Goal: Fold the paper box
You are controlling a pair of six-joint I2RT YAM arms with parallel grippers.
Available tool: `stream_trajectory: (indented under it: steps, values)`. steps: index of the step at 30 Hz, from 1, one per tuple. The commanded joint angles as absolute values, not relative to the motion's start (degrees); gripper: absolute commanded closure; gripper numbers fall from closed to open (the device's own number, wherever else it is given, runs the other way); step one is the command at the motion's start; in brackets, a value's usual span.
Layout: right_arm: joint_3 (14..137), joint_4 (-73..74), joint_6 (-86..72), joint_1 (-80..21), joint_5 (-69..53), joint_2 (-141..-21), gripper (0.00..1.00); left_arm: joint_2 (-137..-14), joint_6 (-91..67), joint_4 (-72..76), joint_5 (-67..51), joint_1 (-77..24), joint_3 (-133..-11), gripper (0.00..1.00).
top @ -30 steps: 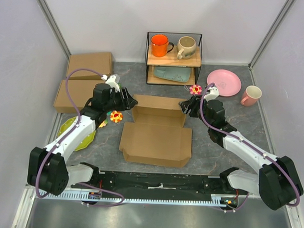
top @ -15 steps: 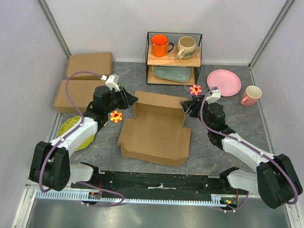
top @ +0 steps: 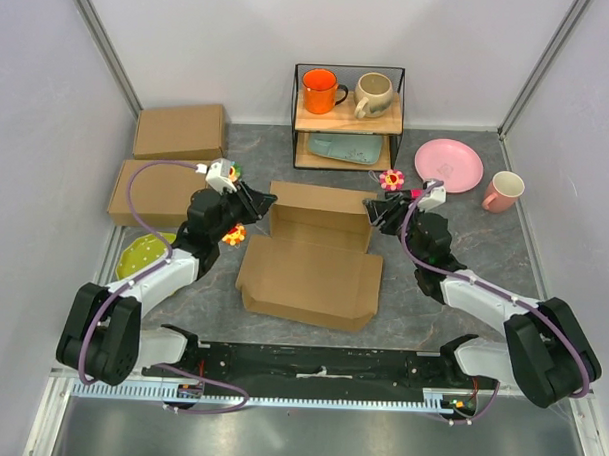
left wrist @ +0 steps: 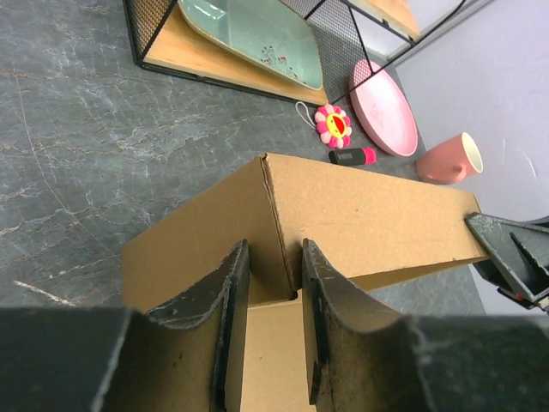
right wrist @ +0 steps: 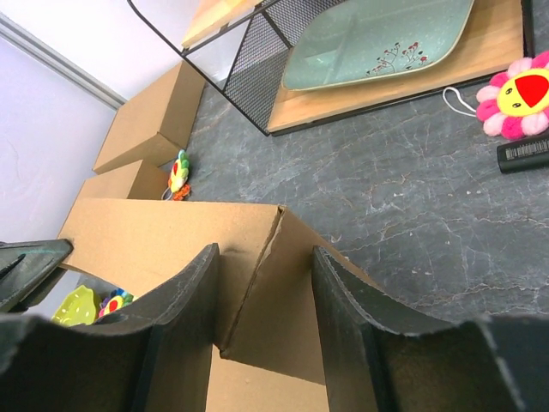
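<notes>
Box [top: 313, 273] wall held upright
The left corner is gripped by the left pincer [left wrist: 273, 249]; the right is straddled by the right pincer [right wrist: 266, 253], grip unclear

An orange mug [top: 320, 90] and a beige mug [top: 373, 94] stand on the wire shelf's [top: 346, 123] top board.

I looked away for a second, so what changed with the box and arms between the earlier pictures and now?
Both end effectors moved in on the back corners of the paper box: the left end effector pinches the left corner, the right end effector straddles the right one, jaws narrower. The back wall stands more upright, and the box slid slightly left. Everything else stayed put.
</notes>
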State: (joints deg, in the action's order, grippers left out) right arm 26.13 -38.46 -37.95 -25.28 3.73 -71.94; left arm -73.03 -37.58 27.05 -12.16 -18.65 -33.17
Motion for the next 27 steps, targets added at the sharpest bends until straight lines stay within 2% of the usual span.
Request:
stream_trajectory:
  steps: [1,4,6,9,12,22,24,27]
  values:
    - [19.69,-18.11,-37.44,-25.66,2.46,-75.77,0.55,-76.47,-39.20,11.87,-9.94,-20.65,-26.54,0.89]
    - [21.26,-15.84,-37.53,-25.66,2.90,-73.67,0.53,-74.27,-39.55,11.43,-9.41,-20.65,-26.63,0.88]
    - [23.02,-13.72,-37.53,-25.66,3.51,-71.73,0.48,-72.35,-39.38,8.28,-8.71,-20.74,-28.73,0.88]
    - [27.94,-7.14,-36.83,-25.66,5.35,-68.39,0.41,-70.23,-38.32,3.61,-7.30,-20.65,-32.77,0.78]
    - [32.60,-3.09,-35.42,-24.97,6.59,-65.58,0.37,-69.35,-37.53,0.45,-6.16,-20.65,-36.29,0.63]
    - [46.84,7.64,-31.38,-24.35,8.70,-60.39,0.32,-64.17,-34.98,-7.99,-0.18,-20.48,-47.53,0.39]
    - [50.07,9.74,-28.66,-24.43,8.26,-59.16,0.32,-61.27,-34.54,-9.31,1.56,-20.39,-48.95,0.33]
    - [55.27,13.43,-21.73,-27.85,10.97,-59.15,0.31,-56.88,-33.75,-10.54,2.72,-20.39,-50.10,0.29]
